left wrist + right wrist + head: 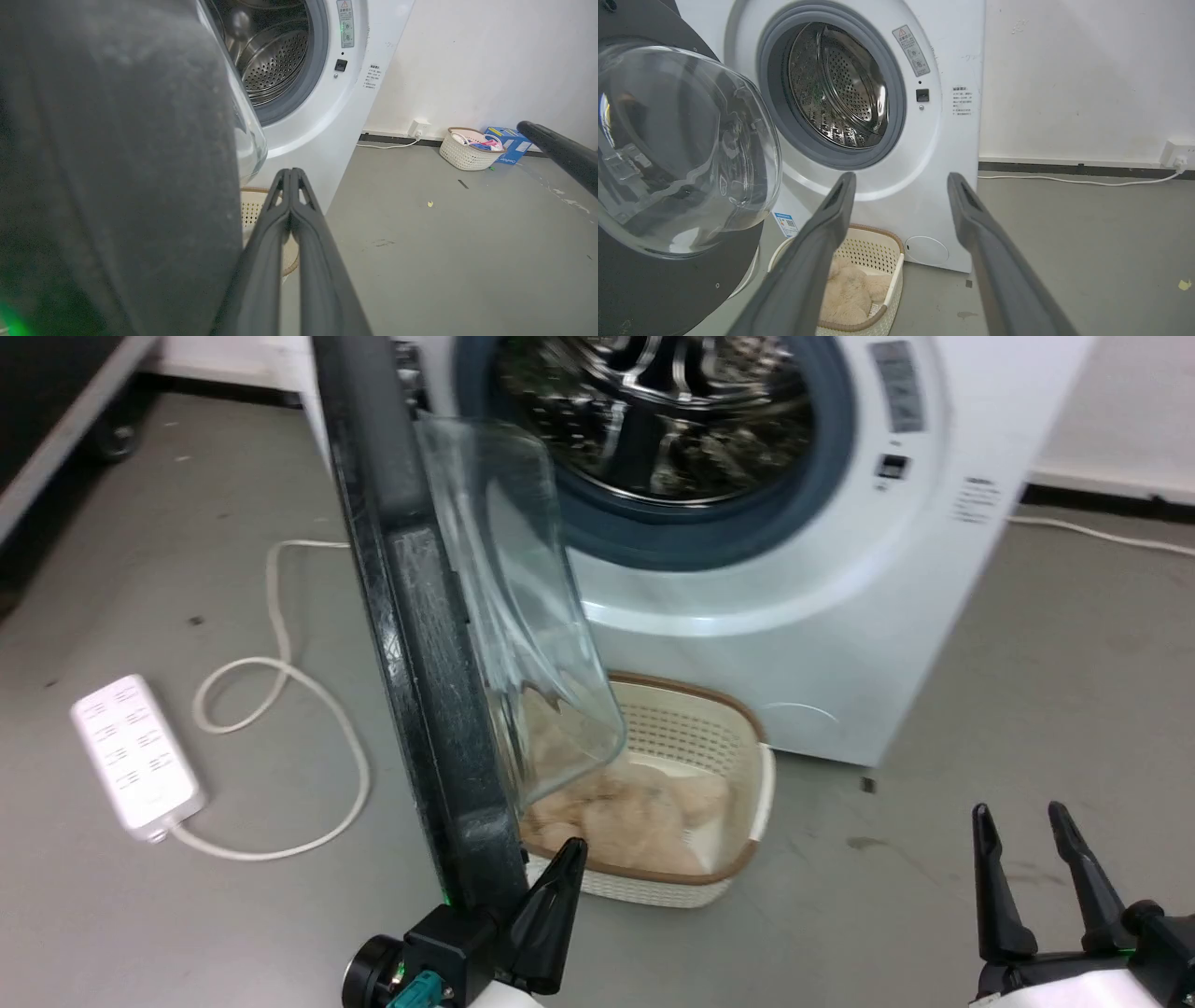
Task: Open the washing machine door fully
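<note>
While the washing machine door (411, 616) stands roughly square to the front of the washing machine (840, 616), the swing looks only about half done. In the head view the door appears edge-on, running from 12 o'clock down to 6 o'clock.

The left gripper (289, 171) has its fingers pressed together and pinches nothing. It sits at the door's free edge on the glass side, at 6 o'clock in the head view, and I cannot tell whether it actually touches. The right gripper (1041, 821) hangs at 4 o'clock with its fingers spread and empty, well apart from the door.

The next move probably calls for a steady sideways push toward 9 o'clock, following the hinge's arc, with the finger flank kept low on the frame and off the glass.

The door is a glossy, dusty black disc, thick at the rim, and likely slippery. Its glass bowl (686, 149) is clear, smooth and deeply bulged toward the machine. Behind it, a grey rubber gasket (653, 537) rings the perforated steel drum (840, 93). A cream lattice basket (695, 693) with a brown rim stands just in front of the machine and holds a tan plush toy (635, 812).
</note>
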Robot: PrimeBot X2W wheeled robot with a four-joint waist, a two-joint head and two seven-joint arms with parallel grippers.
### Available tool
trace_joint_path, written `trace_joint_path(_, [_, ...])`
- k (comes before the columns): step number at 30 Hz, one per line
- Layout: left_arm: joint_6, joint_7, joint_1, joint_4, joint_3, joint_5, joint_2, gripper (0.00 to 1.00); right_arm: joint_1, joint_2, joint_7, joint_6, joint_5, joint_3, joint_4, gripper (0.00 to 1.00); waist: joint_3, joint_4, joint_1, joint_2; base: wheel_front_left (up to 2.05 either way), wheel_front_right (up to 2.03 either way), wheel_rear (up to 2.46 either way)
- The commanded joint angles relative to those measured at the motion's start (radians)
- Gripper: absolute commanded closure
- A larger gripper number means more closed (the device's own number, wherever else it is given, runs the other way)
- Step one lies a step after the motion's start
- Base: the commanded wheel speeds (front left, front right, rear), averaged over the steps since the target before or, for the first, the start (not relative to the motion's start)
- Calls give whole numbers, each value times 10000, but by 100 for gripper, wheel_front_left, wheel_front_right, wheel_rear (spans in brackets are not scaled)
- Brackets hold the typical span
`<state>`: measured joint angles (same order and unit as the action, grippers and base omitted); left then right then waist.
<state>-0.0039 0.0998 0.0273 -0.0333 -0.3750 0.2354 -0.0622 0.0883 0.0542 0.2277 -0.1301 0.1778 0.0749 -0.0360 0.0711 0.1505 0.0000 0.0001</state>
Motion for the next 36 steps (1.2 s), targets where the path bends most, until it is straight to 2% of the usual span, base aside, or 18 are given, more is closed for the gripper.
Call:
trace_joint_path(1, [68,57,-69,64,73,14,-81,100,-29,-39,27,-6,81,-12,59,0,-108,459,0,-1,0,0,0])
trace_joint_path(10, [246,-42,3,-2,166,122,-199,100,-53,-39,29,-6,158,-283,222,0,-96,2334,0,-1,0,0,0])
trace_joint_path(16, [567,-79,-227,-43,968,456,-448,100,-349,-39,-159,-6,-78,-461,83,0,391,2967,0,-1,0,0,0])
trace_joint_path(25, [624,-526,-1108,347,2528,1042,-1634,100,-656,-39,-506,-6,-432,-531,-196,0,1295,3109,0,-1,0,0,0])
trace_joint_path(31, [540,-908,-2141,1253,3794,1560,-2786,100,-989,-39,-858,-6,-845,-620,-554,0,2018,2889,0,-1,0,0,0])
trace_joint_path(36, [127,-1004,-3061,2463,4527,2007,-3743,100,-1135,-39,-1015,-6,-994,-522,-735,0,2412,2625,0,-1,0,0,0])
